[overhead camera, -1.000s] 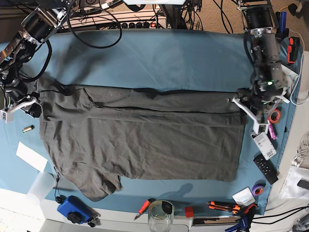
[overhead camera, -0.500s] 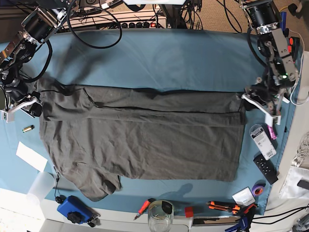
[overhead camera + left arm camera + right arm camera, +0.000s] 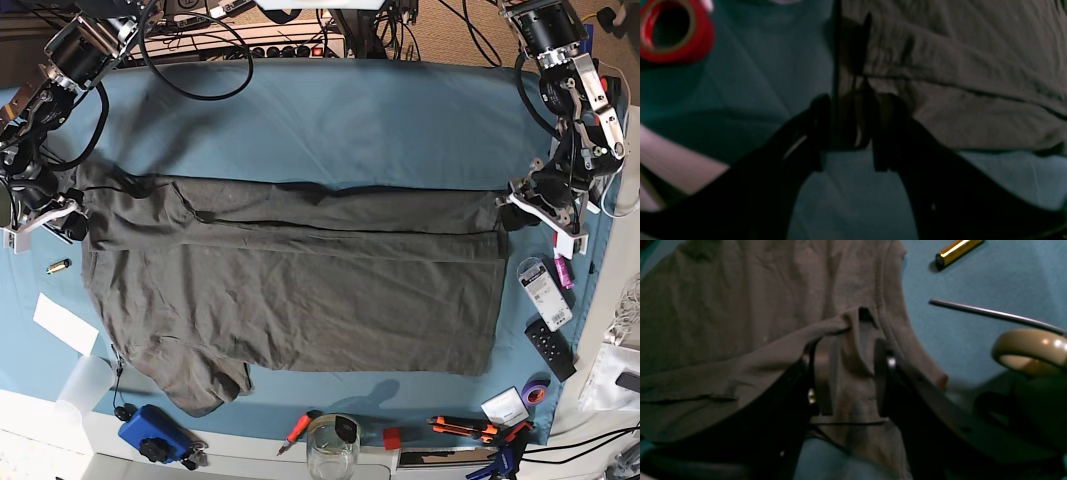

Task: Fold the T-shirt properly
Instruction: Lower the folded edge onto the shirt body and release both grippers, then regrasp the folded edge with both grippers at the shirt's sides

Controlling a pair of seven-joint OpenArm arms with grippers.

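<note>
While the far long edge looks already turned over onto the body, the large dark charcoal-grey short-sleeved cotton T-shirt (image 3: 290, 280) is only partly folded: judging by the base view, one lengthwise fold is in, near side and cross folds are still to do.

Left to right in the base view:
- Right gripper (image 3: 62, 213), black with white jaw parts, sits at the shirt's left end. Right wrist view shows its jaws part open above the grey cloth just beside the ribbed collar (image 3: 888, 306), so it's not clamped on the T-shirt (image 3: 740, 323).
- Mid-shirt: folded flap forms a narrow band along the far edge, seam line straight across. Fabric lies flat on the teal-blue table cloth (image 3: 330, 120), lightly wrinkled. A sleeve (image 3: 205, 380) sticks out at the near-left corner, untucked.
- Left gripper (image 3: 535, 205) is at the shirt's right end. Left wrist view is dark; jaws are part open above the hem edge and cloth appears below them, so I read it as not gripping the T-shirt (image 3: 957, 66), though less certain than the other side.

Neither end held, shirt lying flat across the table centre. Small brass-coloured cylinder (image 3: 955, 251) lies on the cloth just off the collar; red tape roll (image 3: 673, 31) lies near the left gripper.
</note>
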